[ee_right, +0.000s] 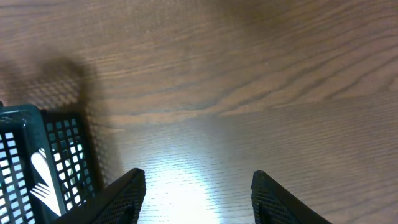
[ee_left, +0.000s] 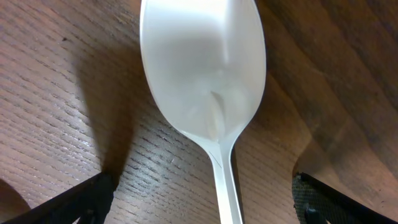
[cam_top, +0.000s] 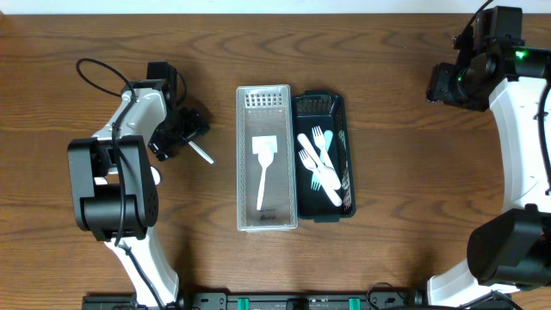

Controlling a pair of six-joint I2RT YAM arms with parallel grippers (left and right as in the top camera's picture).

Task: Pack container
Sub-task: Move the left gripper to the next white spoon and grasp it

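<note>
Left end effector [cam_top: 182, 129] is down low over the desk [cam_top: 413, 215], fingers [ee_left: 87, 199] spread wide on either side of a white plastic spoon [ee_left: 205, 81] handle, not pinching it as far as I can see. The spoon is just left of the clear container [cam_top: 242, 172]. That one's got a single white spoon [cam_top: 263, 159] in it, plus a small mark at its near end that's too tiny to read. Snug against its right side is a dark green basket [cam_top: 347, 112] holding white and pale teal forks [cam_top: 320, 168]. Right end effector [ee_right: 199, 196] is open and empty, above the wood by the basket's corner.
</note>
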